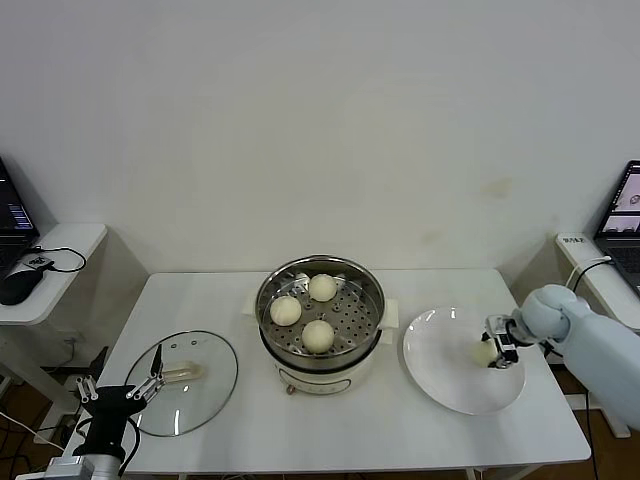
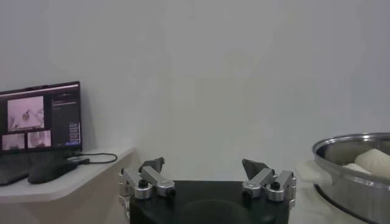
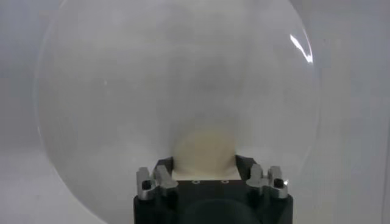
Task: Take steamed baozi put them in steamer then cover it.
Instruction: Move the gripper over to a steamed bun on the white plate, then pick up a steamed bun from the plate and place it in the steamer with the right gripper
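The steel steamer point(image 1: 372, 300) stands mid-table on its white base and holds three cream baozi point(image 1: 322, 287), point(image 1: 286, 310), point(image 1: 318, 335). The fourth baozi point(image 1: 484, 352) is on the white plate point(image 1: 440, 370) at the right. My right gripper point(image 1: 497, 346) is low over the plate, its fingers pressed on both sides of that baozi point(image 3: 203, 146). The glass cover point(image 1: 205, 400) with its cream handle point(image 1: 183, 373) lies flat at the table's left. My left gripper point(image 1: 150, 385) is open and empty at the cover's near-left edge. The steamer rim point(image 2: 353, 152) shows in the left wrist view.
A side shelf point(image 1: 60, 262) with a laptop and black mouse point(image 1: 18, 285) stands left of the table. Another laptop point(image 1: 625, 215) sits on a shelf at the right. A white wall is behind the table.
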